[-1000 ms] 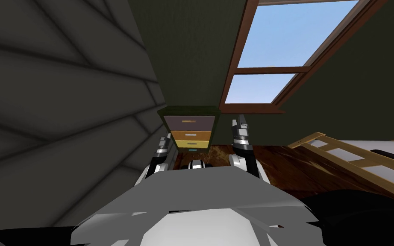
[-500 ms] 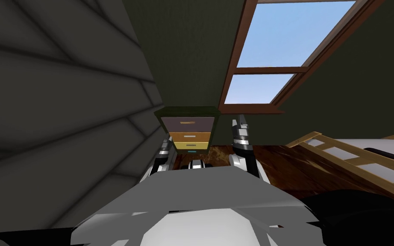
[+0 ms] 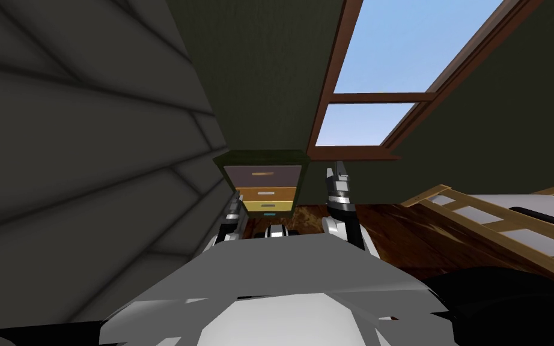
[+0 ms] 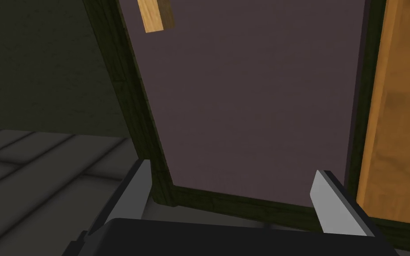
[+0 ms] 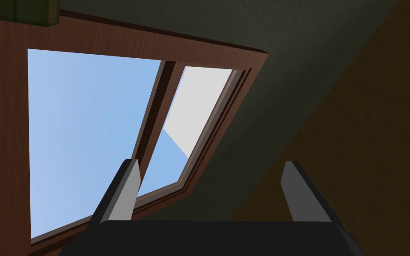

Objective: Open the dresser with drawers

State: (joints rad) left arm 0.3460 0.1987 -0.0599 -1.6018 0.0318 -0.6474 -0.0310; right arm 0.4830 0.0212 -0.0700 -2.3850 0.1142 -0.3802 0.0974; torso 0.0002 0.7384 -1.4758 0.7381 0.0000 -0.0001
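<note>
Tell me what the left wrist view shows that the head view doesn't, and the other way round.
Left wrist view adds: my left fingers, open, close to a corner of the dresser frame. Head view adds: the yellow drawer, the window, the bed and my right fingers beside the dresser. Shared: the dresser, its purplish-brown top drawer with a wooden handle, and the orange drawer next to it.
</note>
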